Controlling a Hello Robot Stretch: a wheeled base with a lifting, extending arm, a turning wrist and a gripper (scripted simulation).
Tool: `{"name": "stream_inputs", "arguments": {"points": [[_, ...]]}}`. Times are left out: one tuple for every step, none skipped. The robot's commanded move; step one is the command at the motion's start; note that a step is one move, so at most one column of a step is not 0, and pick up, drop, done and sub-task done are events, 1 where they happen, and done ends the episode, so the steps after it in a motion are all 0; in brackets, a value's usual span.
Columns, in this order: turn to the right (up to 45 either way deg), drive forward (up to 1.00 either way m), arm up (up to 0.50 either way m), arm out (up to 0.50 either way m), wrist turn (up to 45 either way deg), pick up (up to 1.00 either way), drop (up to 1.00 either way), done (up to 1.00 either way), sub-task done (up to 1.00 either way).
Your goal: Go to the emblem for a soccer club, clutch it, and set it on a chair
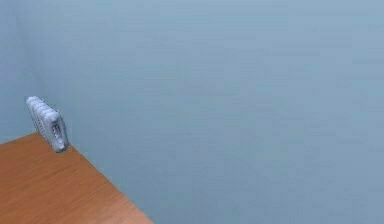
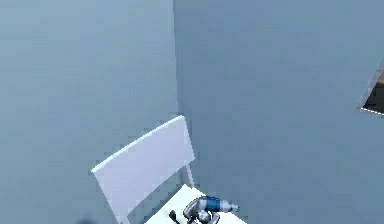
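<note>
Lying on the seat of 1 white chair [image 2: 145,170], a small blue-white-grey object [image 2: 214,208], probably the soccer emblem, is sitting just below the backrest, seemingly because the task ends on a chair, while the jaws' state cannot be told.

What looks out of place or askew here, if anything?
Only a small blue-and-white thing lying on the seat of the white chair, an unusual spot for it. The chair itself stands upright, and nothing looks spilled or broken.
</note>
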Motion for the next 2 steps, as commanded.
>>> {"name": "stream_inputs", "arguments": {"points": [[0.0,0.0,0.0,-0.08,0.0,0.0,0.0,0.0,0.0],[0.0,0.0,0.0,0.0,0.0,0.0,0.0,1.0,0.0]]}}
